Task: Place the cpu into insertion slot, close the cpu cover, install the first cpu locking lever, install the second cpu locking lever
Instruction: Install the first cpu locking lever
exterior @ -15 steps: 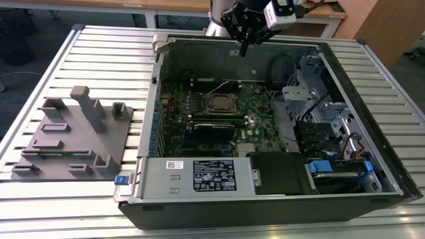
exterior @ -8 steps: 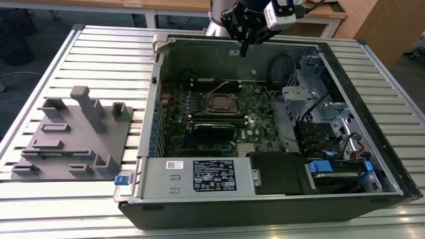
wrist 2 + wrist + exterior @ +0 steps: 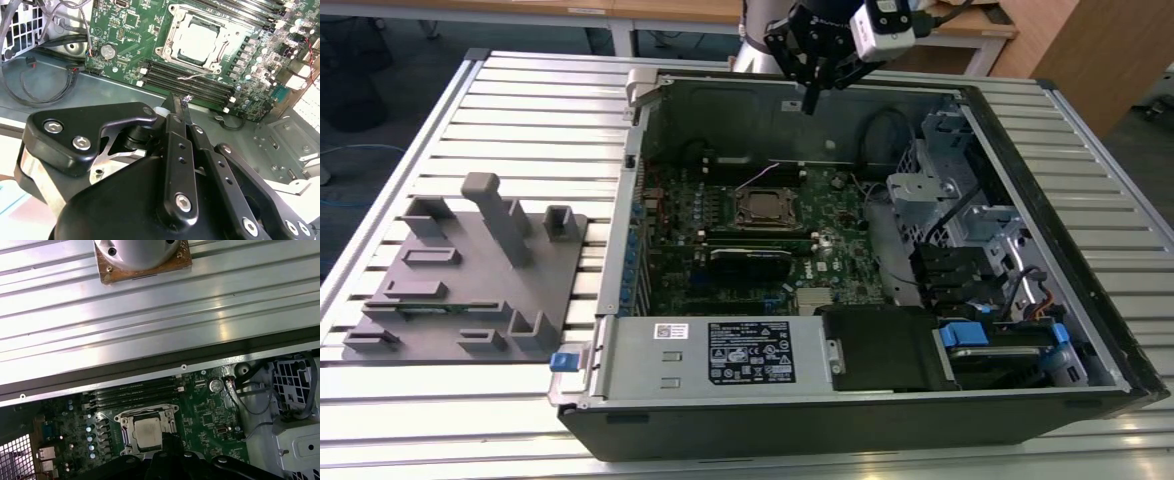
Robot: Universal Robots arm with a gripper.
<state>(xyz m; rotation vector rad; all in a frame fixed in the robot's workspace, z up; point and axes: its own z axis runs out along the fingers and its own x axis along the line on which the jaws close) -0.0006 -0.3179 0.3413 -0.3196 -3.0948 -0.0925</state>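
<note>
The cpu (image 3: 197, 40), a pale silver square, lies in the insertion slot (image 3: 765, 207) on the green motherboard inside the open computer case. The cpu cover (image 3: 176, 31), a dull metal frame, lies flat around it, with the chip's face showing through the cut-out in both wrist views (image 3: 148, 433). A thin wire locking lever (image 3: 192, 76) runs along the socket's side by the memory slots; I cannot tell whether it is latched. My gripper (image 3: 811, 102) hangs high above the case's far wall, well clear of the socket. Its fingers (image 3: 176, 107) are shut together and hold nothing.
A labelled power supply box (image 3: 720, 355) sits at the case's near edge. A metal drive cage (image 3: 961, 200) and loose cables (image 3: 40, 85) stand on the exterior view's right. A grey fixture block (image 3: 467, 270) rests on the slatted table (image 3: 534, 110) at that view's left.
</note>
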